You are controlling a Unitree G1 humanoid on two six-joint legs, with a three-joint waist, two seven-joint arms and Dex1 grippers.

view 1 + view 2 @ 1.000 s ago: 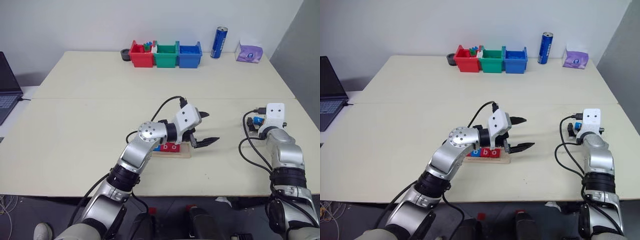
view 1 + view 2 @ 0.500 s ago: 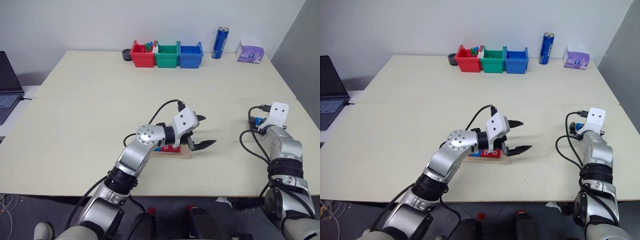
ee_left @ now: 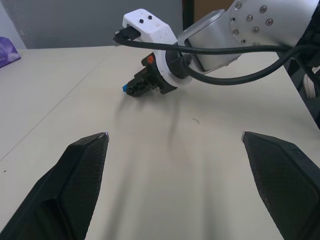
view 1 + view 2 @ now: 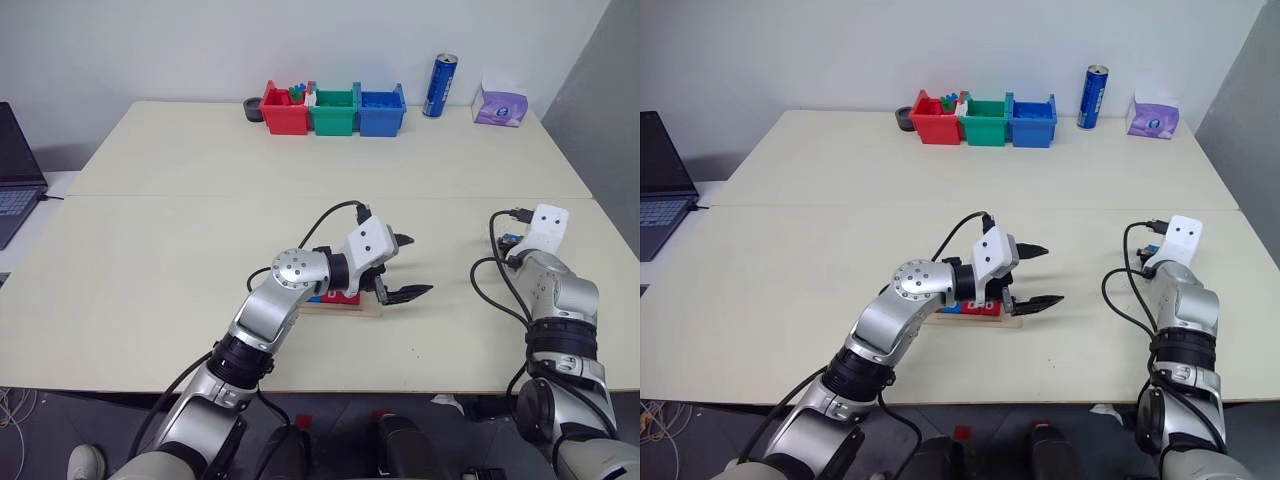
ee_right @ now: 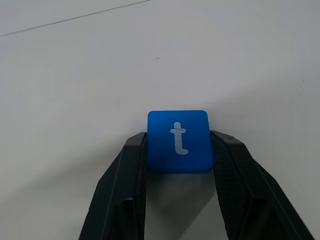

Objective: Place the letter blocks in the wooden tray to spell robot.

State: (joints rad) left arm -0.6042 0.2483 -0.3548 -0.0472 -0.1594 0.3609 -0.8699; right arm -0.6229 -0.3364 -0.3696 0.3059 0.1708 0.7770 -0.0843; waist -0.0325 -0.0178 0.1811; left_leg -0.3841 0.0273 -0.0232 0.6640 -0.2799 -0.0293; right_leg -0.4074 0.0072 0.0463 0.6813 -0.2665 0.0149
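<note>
Blue "t" block (image 5: 178,141) is sitting at the centre of the right wrist view, the right gripper (image 5: 178,145) pressing both its sides (letter unreadable from the head views). At frame centre the left gripper (image 4: 404,266) is hanging spread wide, covering part of the wooden tray (image 4: 368,308) with red and blue blocks (image 4: 981,307).

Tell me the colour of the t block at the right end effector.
Blue with a white t, clearest in the right wrist view.
</note>
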